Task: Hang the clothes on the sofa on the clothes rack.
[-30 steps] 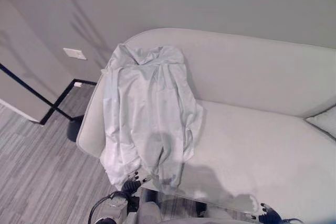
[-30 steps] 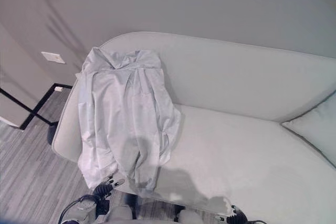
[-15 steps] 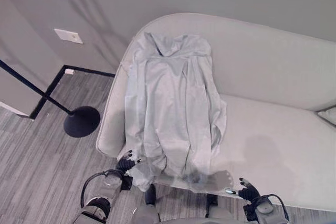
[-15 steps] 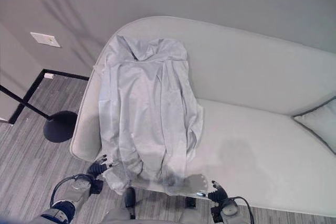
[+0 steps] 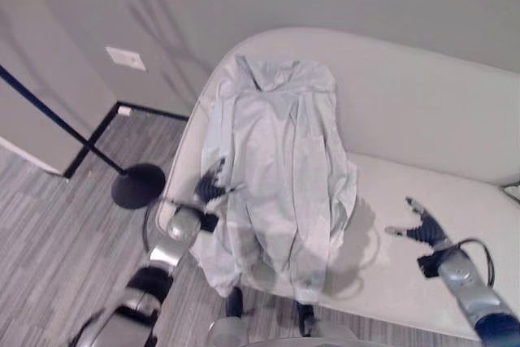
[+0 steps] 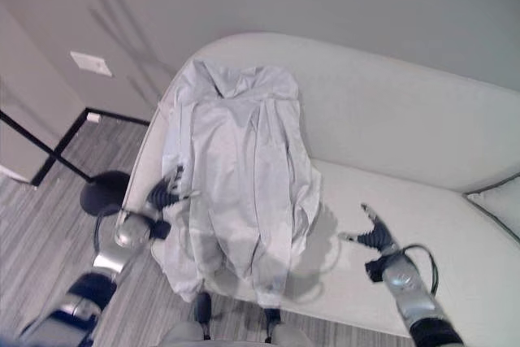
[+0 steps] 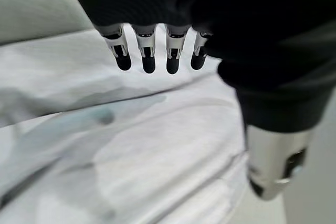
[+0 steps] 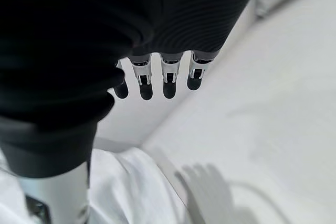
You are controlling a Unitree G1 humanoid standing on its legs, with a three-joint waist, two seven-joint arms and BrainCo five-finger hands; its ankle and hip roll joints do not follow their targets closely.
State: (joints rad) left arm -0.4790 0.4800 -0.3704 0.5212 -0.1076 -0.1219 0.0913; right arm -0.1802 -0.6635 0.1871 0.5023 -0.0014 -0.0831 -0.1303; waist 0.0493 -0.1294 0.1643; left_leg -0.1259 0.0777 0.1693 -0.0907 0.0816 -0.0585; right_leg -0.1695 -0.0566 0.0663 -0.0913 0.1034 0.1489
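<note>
The sofa (image 5: 422,119) spreads pale and wide, its curved back rising behind the load here. Against that back, and spilling down across the seat edge toward the floor, lies the shirt (image 5: 280,160), a pale garment draped collar-up, so the seat bears most of its weight and the hem dangles free. That drape likely makes the side edge the easiest place to take hold. Off beyond the left arm stands the clothes rack (image 5: 81,148), a dark slanted pole on a round base on the floor, close beside the sofa end.

Now the hands. The left hand (image 5: 211,191) sits right at the shirt's side edge, fingers extended and relaxed, nothing pinched; its wrist view shows cloth spread just past the fingertips (image 7: 148,64), close beneath them. The right hand (image 6: 370,232) hovers above bare seat cushion, fingers splayed and empty, with the shirt's other edge off to its inner side, near but apart.
</note>
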